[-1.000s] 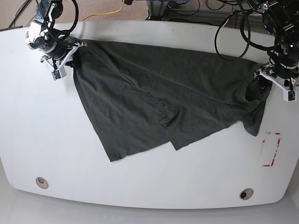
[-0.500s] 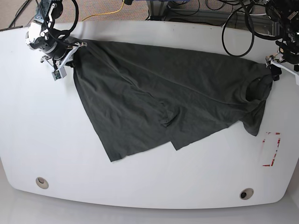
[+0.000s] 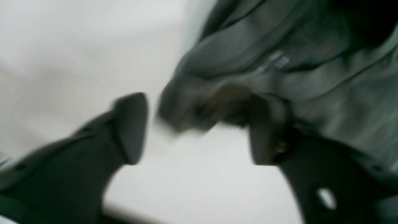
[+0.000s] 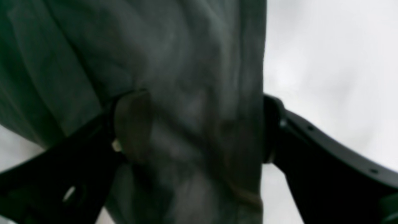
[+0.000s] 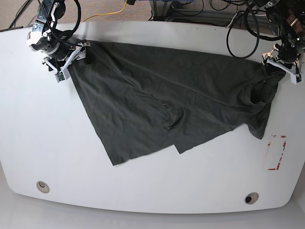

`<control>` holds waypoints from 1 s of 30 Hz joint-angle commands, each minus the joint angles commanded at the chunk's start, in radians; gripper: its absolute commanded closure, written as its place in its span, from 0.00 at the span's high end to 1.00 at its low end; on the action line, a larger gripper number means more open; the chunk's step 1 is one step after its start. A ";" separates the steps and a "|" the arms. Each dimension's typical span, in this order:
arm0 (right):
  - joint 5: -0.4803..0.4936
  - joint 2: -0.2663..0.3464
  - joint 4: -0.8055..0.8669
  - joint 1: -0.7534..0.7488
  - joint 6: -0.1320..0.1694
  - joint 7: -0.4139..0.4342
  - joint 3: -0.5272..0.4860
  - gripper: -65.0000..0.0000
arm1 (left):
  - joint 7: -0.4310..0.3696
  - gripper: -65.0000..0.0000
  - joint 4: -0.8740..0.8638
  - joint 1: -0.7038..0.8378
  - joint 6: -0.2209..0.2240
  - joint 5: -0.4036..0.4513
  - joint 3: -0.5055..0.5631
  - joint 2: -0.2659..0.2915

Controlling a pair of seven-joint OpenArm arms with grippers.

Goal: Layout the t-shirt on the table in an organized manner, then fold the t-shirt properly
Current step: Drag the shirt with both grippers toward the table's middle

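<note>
T-shirt: the dark grey t-shirt (image 5: 167,102) lies spread across the far half of the table (image 5: 47,143), stretched between the two grippers, its hem hanging down toward the near side in two uneven flaps.
Neck end: the round collar (image 5: 259,90) sits bunched just beside the left gripper; a pale label (image 3: 275,60) shows inside a fold (blurred in the left wrist view).
Left gripper: the left gripper (image 5: 280,63) has its jaws spread, a lump of cloth lying between the two fingers and touching one of them, the other standing clear over bare white table.
Right gripper: the right gripper (image 5: 71,53) also has its jaws apart, straddling a band of the shirt's edge (cloth fills the gap from finger to finger); whether it presses the cloth cannot be told.
Table marks: a red tape rectangle (image 5: 276,152) lies near the left gripper's side, clear of the shirt; two round holes (image 5: 43,186) sit along the near edge.
</note>
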 joint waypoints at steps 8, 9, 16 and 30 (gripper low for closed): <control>0.002 -0.032 0.150 -0.057 0.000 0.000 -0.005 0.72 | 0.000 0.22 -0.121 -0.126 0.000 0.003 0.140 -0.029; 0.002 -0.037 0.169 -0.068 0.000 0.000 -0.003 0.72 | 0.000 0.21 -0.143 -0.149 0.000 0.003 0.163 -0.037; 0.002 -0.044 0.222 -0.106 0.000 0.000 -0.003 0.72 | -0.002 0.20 -0.255 -0.258 0.000 0.003 0.304 -0.078; -0.009 -0.092 0.186 0.124 0.000 0.000 -0.008 0.72 | -0.117 0.21 -0.414 -0.436 0.000 -0.003 0.585 -0.104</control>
